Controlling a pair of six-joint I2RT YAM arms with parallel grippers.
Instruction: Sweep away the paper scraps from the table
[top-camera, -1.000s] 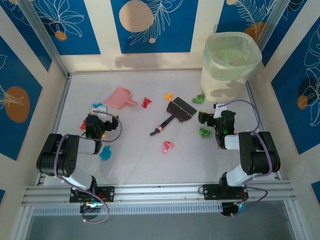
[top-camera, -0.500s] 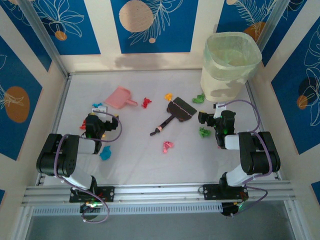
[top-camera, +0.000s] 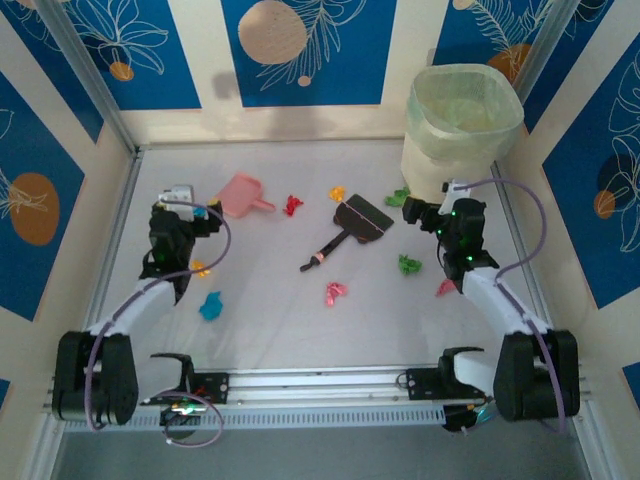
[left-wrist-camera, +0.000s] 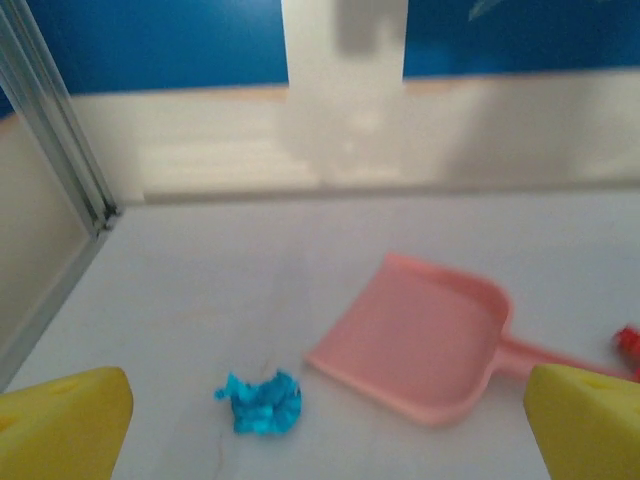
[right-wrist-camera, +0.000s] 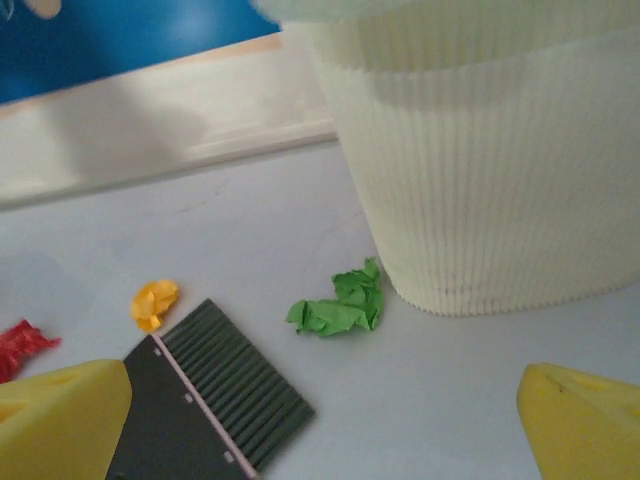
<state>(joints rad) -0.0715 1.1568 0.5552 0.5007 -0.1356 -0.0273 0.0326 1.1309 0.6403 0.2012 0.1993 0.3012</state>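
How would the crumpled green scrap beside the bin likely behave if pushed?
The green scrap looks loosely crumpled, so probably light and quick to skid. Its irregular folds suggest tumbling, not straight rolling. Beside the bin, it may wedge there.

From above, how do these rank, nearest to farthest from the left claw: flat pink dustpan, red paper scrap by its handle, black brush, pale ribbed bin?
From the left gripper:
1. Flat pink dustpan, to its right.
2. Red paper scrap, beyond its handle.
3. Black brush, mid-table.
4. Pale ribbed bin, far right corner.
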